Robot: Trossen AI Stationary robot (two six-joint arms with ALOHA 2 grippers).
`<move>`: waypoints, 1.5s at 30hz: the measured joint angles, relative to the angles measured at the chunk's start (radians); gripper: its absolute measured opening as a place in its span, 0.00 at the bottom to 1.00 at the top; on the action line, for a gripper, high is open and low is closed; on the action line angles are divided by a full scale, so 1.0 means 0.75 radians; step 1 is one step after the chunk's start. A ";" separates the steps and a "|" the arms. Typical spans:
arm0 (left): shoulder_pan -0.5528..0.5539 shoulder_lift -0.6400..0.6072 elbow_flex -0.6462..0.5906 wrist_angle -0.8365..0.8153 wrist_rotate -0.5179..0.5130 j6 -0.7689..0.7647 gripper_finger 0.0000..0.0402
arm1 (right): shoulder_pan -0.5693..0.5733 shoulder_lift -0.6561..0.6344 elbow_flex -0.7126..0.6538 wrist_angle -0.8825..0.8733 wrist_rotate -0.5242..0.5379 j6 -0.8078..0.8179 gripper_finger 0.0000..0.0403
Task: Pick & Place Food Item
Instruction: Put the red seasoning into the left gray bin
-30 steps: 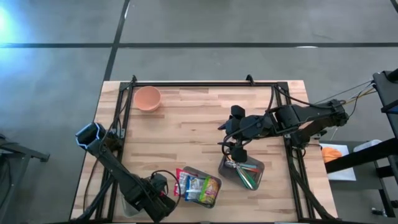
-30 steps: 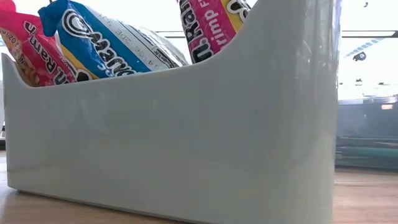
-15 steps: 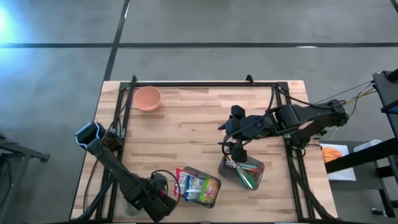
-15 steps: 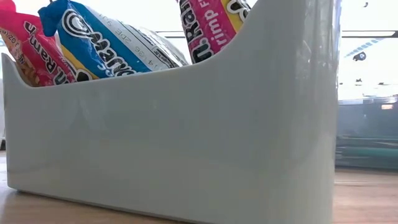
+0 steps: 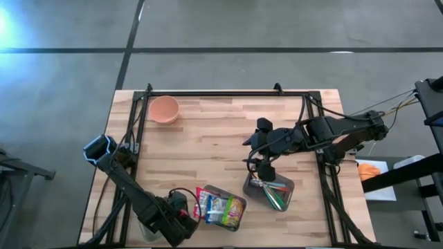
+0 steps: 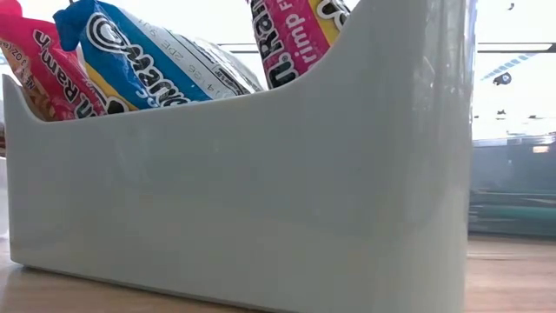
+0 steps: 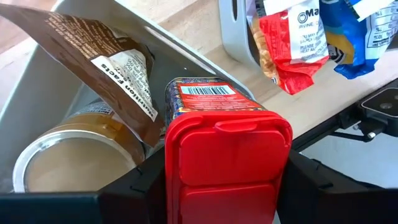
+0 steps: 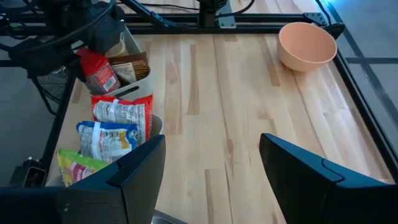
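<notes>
Red-lidded can is sitting clamped between the left gripper's fingers, just over a grey bin at the table's near left corner that is holding a brown pouch and a tin. Beside it, a white bin is carrying snack packets. Farther right, the right gripper is hanging with its fingers apart above a tray of pens. A pink bowl is resting far left.

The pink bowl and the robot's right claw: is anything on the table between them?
No. In the right wrist view, only bare wooden table lies between the open right gripper and the pink bowl. The high view shows the same.
</notes>
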 joint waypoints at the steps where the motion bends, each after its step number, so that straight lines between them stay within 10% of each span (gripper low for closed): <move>1: 0.000 0.000 0.000 0.000 0.000 0.000 0.50 | 0.000 0.000 0.000 0.000 0.000 0.000 0.64; 45: -0.007 -0.050 -0.072 0.072 -0.160 0.145 0.50 | 0.000 0.000 0.000 -0.038 -0.065 0.025 0.64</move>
